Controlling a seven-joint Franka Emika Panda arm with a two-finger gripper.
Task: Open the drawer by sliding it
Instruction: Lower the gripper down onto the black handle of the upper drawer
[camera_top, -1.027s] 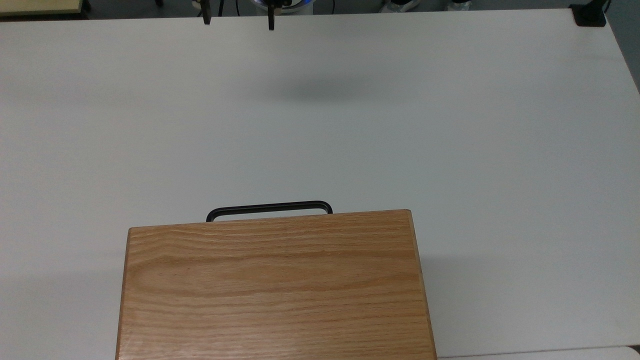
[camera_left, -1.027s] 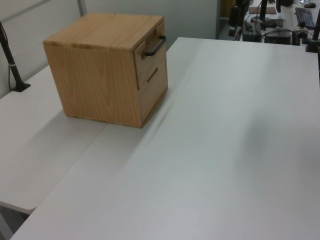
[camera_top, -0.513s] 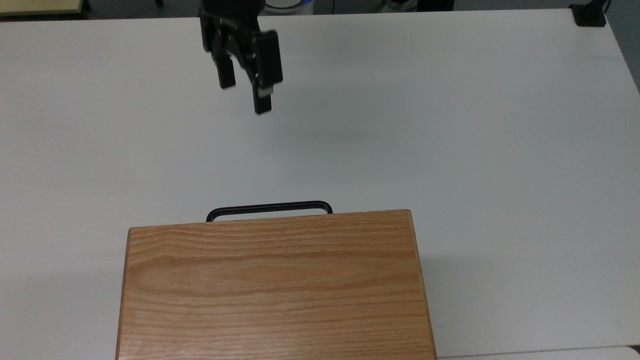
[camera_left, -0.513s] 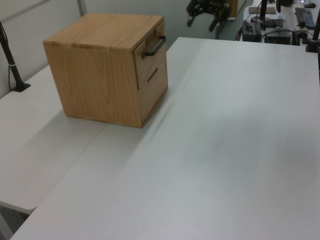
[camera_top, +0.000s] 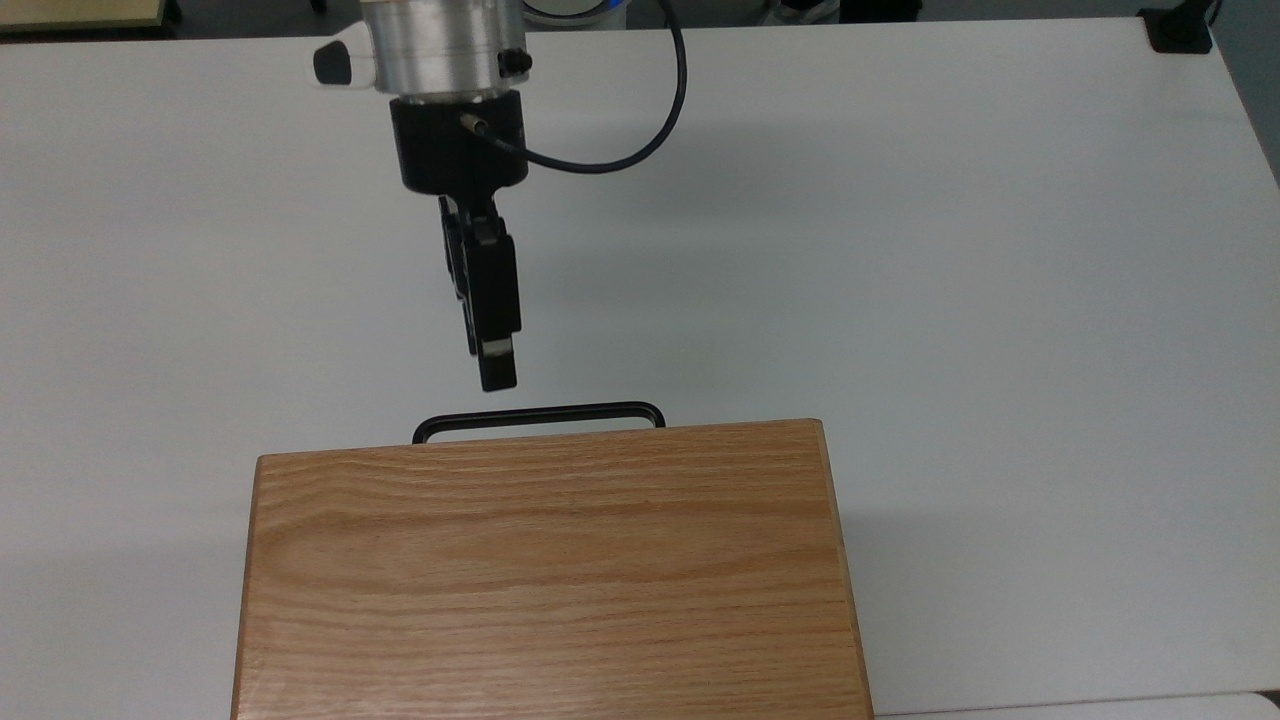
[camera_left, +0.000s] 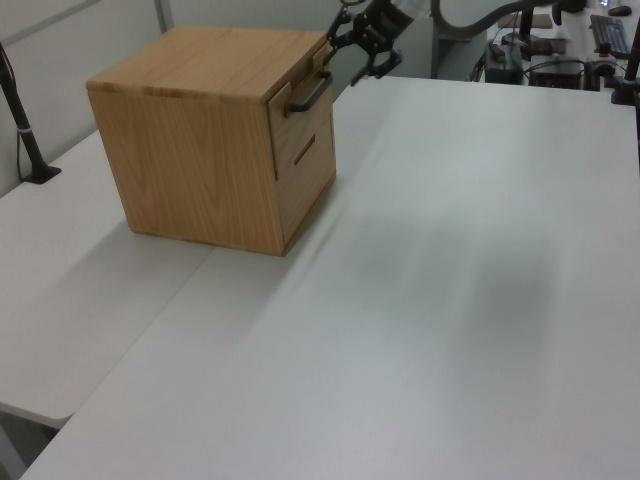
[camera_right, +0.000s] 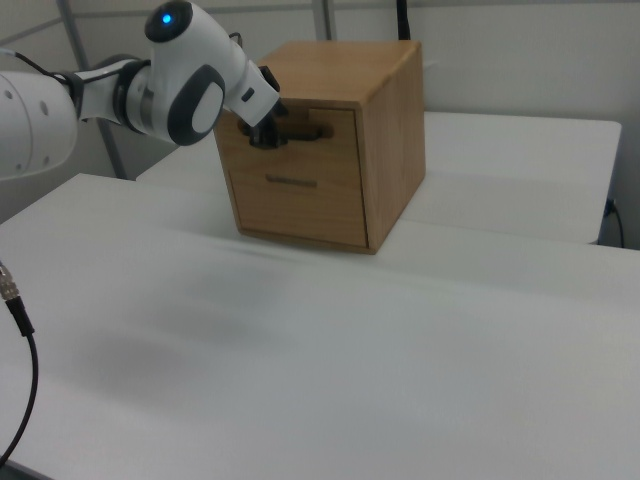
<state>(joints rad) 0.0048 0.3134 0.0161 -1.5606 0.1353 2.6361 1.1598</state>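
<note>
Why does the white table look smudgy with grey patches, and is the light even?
In the left view and right view, soft grey shadows streak the table. In the top view, a faint shadow lies beside the gripper, and the cabinet top shows a pale sheen near its lower edge.

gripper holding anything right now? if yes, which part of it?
Nothing held. In the top view the gripper sits just short of the drawer's black bar handle, with a gap of white table between them. The drawer is shut.

Drawer (camera_right: 300, 131) shut, oak front flush with cabinet face, top slot. Long black bar handle (camera_top: 540, 416) horizontal, sticking out from front.
</note>
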